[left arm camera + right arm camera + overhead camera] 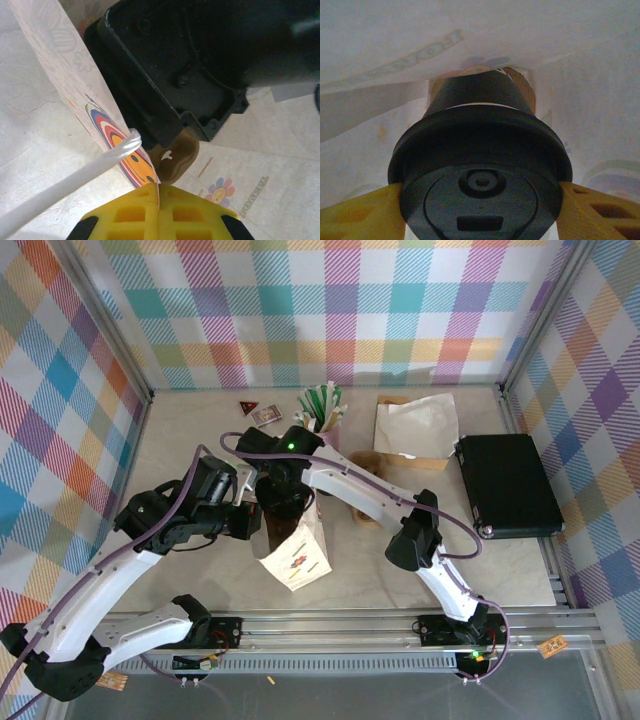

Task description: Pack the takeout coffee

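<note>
Fingers (357,215) of right gripper (480,205) closing on takeout coffee (480,150) between them by stiff lid — likely light, crushable — left gripper (159,212) pinching bag (60,60).

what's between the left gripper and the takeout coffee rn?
The paper bag's wall: the left wrist view shows the left gripper pinching its edge; the right wrist view shows the takeout coffee inside the bag.

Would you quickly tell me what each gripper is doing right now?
Left gripper: closed, pinching the edge of the paper bag.
Right gripper: closing on the coffee cup inside the bag.
</note>
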Robot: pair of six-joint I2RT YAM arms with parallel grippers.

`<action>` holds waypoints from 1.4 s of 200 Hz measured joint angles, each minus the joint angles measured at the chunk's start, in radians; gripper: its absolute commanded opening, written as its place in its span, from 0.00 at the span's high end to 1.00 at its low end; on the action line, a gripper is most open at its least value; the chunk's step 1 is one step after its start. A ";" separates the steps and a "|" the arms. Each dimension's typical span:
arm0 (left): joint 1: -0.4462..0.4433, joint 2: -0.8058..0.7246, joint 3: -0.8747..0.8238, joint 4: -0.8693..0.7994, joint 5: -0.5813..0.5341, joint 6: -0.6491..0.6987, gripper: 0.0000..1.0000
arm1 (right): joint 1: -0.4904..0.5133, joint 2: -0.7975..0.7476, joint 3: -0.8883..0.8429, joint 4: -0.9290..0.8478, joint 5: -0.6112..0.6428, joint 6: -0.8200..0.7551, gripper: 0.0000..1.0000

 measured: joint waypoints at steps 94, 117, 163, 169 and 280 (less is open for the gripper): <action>0.000 0.006 0.000 0.001 -0.011 0.014 1.00 | 0.014 0.016 0.112 -0.132 -0.031 -0.113 0.39; 0.000 0.004 0.000 0.000 -0.016 0.011 1.00 | 0.016 0.030 0.140 -0.153 -0.031 -0.149 0.40; 0.000 0.006 0.000 0.000 -0.030 0.011 1.00 | 0.016 0.043 0.172 -0.185 -0.042 -0.194 0.40; 0.000 0.007 0.000 0.000 -0.030 0.011 1.00 | 0.016 0.043 0.174 -0.185 -0.042 -0.198 0.40; -0.001 0.017 -0.002 -0.049 -0.075 0.010 1.00 | 0.015 0.093 0.199 -0.185 -0.037 -0.292 0.40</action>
